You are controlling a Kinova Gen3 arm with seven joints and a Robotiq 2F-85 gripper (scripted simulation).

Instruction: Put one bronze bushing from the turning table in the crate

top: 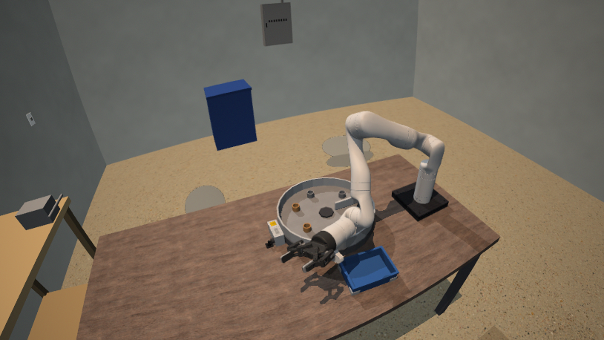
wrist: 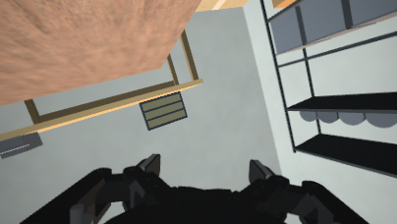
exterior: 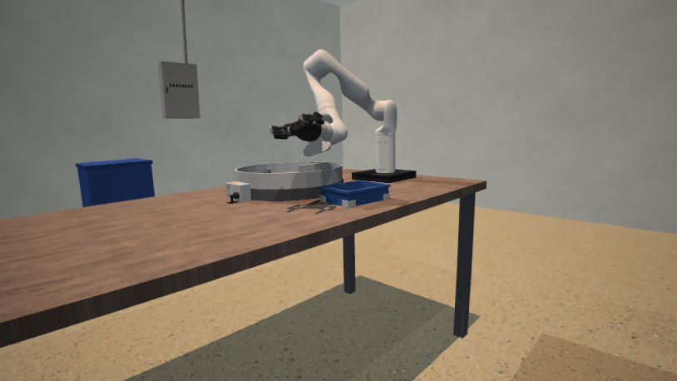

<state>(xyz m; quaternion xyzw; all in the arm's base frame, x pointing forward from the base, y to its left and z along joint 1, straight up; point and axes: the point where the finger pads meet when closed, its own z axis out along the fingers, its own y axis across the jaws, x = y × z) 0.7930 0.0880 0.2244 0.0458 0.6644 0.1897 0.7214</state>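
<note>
The two bronze bushings (top: 296, 207) (top: 306, 227) sit upright in the left part of the turning table (top: 283, 208) (exterior: 279, 180), near the middle of the top view, one above the other there. Two grey bushings (top: 310, 194) (top: 342, 194) stand toward its upper edge, and a pale bar (top: 346, 203) reaches in from the right, near the dark hub (top: 326, 211). My gripper (top: 297, 262) (exterior: 290, 126) (wrist: 203, 166) is wide open, with nothing between its jaws. I hang in the air, lower in the top view than those bushings; in the wrist view my fingertips stand well apart at the bottom. The blue crate (top: 373, 282) (exterior: 362, 194) is to my right in the top view, just beside the turning table, on the brown table (top: 190, 270) (exterior: 141, 236) (wrist: 88, 44). A small pale box (top: 276, 233) (exterior: 240, 190) with a yellow mark stands at the turning table's left side. My white arm (top: 358, 165) (exterior: 353, 87) arches over to a black base plate (top: 418, 214) (exterior: 359, 175) at the right. A blue cabinet (top: 232, 122) (exterior: 118, 185) is farther off, left of the arm. At the wrist view's right, a dark shelf rack (wrist: 282, 88) stands.
</note>
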